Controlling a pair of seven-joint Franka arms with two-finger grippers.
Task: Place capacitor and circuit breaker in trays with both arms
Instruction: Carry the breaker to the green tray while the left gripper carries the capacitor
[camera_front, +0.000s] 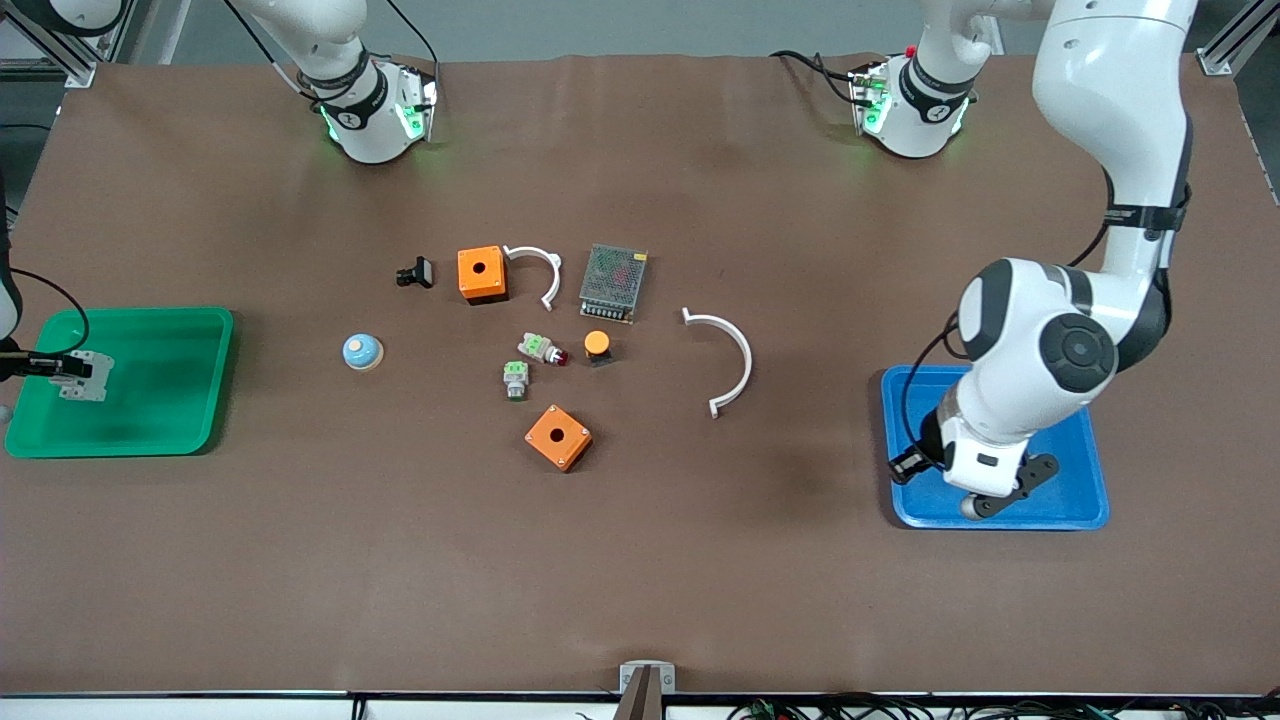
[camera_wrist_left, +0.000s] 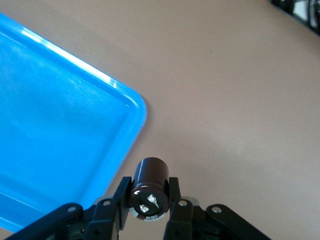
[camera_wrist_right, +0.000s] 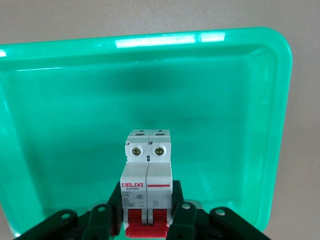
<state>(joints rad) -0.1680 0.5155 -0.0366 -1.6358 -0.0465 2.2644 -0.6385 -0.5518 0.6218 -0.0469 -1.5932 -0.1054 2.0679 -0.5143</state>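
My left gripper is shut on the capacitor, a small dark cylinder. It holds it over the corner rim of the blue tray. In the front view this gripper is at the blue tray's left edge. My right gripper is shut on the circuit breaker, a light grey block with red levers. It holds it over the green tray. In the front view the breaker is over the green tray, with the right gripper beside it.
Mid-table lie two orange boxes, two white curved pieces, a metal grille box, a black clip part, a blue dome, two grey-and-green push-buttons and an orange-capped button.
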